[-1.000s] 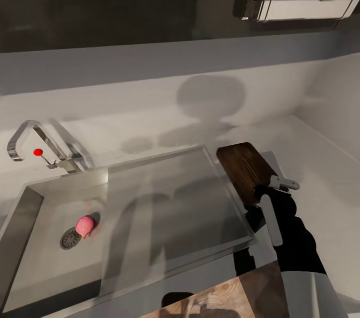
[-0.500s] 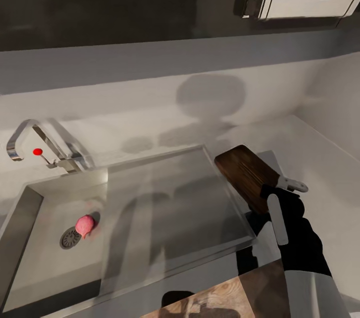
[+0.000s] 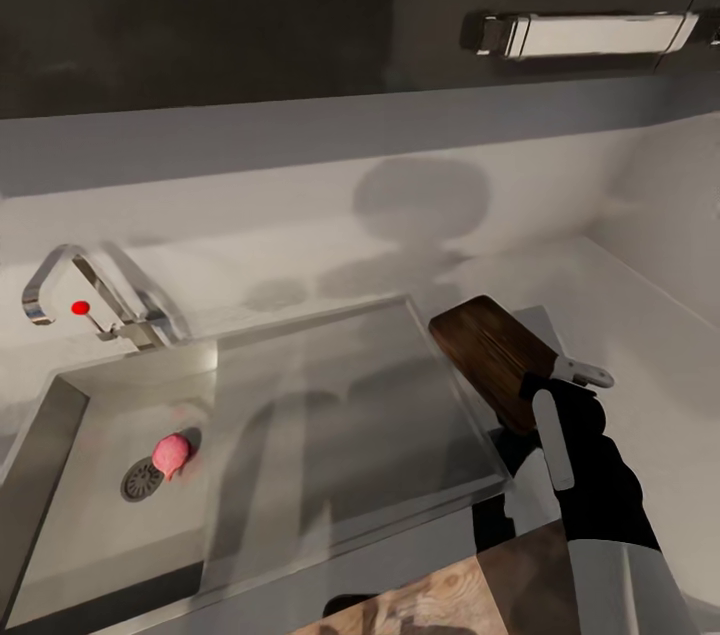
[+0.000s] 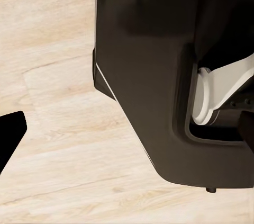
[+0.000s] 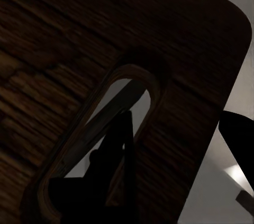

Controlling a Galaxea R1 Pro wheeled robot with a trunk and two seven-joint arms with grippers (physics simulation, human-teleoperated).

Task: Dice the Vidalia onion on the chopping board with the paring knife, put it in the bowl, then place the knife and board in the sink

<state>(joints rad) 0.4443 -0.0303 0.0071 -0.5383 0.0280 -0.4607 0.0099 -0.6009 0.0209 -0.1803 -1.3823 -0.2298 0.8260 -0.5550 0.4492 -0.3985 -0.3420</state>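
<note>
The right gripper (image 3: 540, 385) grasped the board (image 3: 492, 355) beside the sink (image 3: 330, 515); beyond lay an onion (image 3: 170, 453) by the drain.

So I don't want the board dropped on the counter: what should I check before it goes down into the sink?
1. Grip: right gripper holds the chopping board, one of its fingers through the slot. Ok.
2. Board over the basin: it hangs at the right end of the sink, over the drainboard edge. Not ok.
3. Landing spot: a pink object lies by the drain; the basin floor beside it is bare. Ok.
4. Faucet out of the path, at the far left. Ok.
5. Paring knife in the sink: none seen.
</note>
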